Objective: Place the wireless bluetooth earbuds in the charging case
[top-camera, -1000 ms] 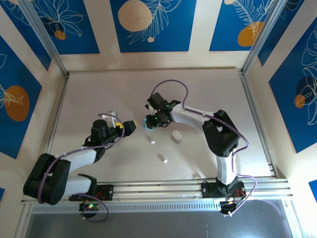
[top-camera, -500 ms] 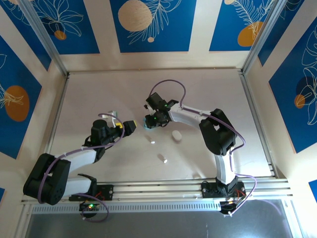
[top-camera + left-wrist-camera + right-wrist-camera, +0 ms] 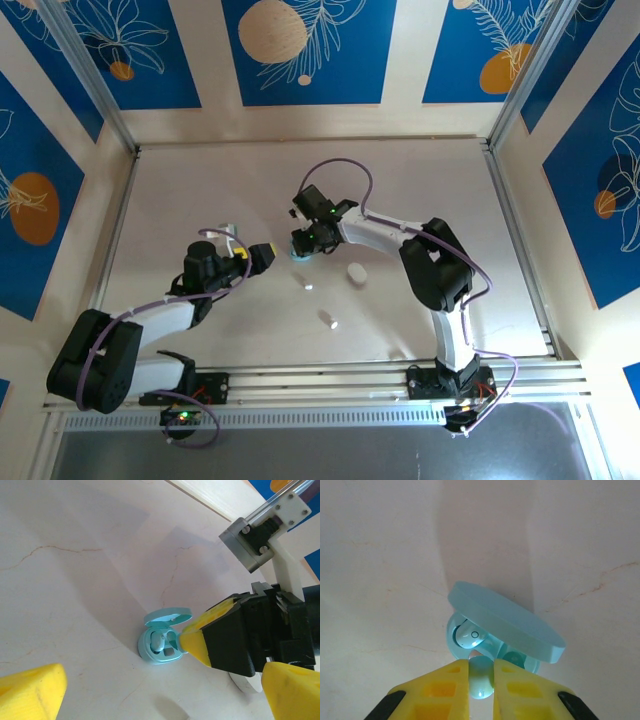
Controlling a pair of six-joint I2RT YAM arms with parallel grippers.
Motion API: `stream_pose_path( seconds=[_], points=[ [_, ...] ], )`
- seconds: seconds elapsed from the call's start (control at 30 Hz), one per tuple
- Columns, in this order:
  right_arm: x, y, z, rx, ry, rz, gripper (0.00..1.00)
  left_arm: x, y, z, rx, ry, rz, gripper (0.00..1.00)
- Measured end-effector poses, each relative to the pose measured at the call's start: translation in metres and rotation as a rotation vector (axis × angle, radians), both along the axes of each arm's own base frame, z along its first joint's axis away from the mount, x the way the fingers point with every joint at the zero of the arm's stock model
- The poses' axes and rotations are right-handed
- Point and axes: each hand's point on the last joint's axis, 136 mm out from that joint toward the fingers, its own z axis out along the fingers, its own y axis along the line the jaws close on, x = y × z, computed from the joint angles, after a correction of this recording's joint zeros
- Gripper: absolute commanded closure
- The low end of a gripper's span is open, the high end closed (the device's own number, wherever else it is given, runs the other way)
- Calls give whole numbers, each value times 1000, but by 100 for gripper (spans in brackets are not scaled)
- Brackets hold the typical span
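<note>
Over table [image 3: 200, 180] centre: right gripper [image 3: 481, 666] clamped on 1 light blue earbud [image 3: 481, 682] just above open blue case [image 3: 150, 655]; tilted lid [image 3: 505, 622] overhangs cavity, 1 seated earbud [image 3: 467, 636] inside. Left gripper [image 3: 262, 255] spread wide nearby. 1 white case [image 3: 354, 272], 2 white earbuds [image 3: 309, 287] [image 3: 328, 320] loose.

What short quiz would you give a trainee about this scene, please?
1. True or false: the left gripper is shut.
2. What does the right gripper hold? A a coin; B a light blue earbud; C nothing.
3. Is the blue case under the right gripper open or closed?
Key: 1 false, its fingers stand wide apart; 2 B; 3 open, with one earbud already seated inside.
</note>
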Motion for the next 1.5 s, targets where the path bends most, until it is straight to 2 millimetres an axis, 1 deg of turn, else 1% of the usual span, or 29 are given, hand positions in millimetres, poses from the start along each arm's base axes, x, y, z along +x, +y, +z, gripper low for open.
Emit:
stream_pose_path(
  seconds=[0.47, 0.67, 0.83, 0.93, 1.1, 1.23, 1.5],
  points=[
    [1, -3, -2, -20, -10, 5, 85, 0, 0, 0, 0, 0, 0, 1],
    [3, -2, -10, -35, -3, 3, 85, 0, 0, 0, 0, 0, 0, 1],
    [5, -2, -11, -38, -7, 1, 85, 0, 0, 0, 0, 0, 0, 1],
    [5, -3, -11, -42, -8, -1, 83, 0, 0, 0, 0, 0, 0, 1],
    [1, -3, -12, -58, -9, 8, 78, 0, 0, 0, -1, 0, -2, 0],
    [-2, -2, -13, -71, -12, 19, 77, 0, 0, 0, -1, 0, -3, 0],
    [-2, -3, -11, -79, -11, 17, 74, 0, 0, 0, -1, 0, -3, 0]
  ],
)
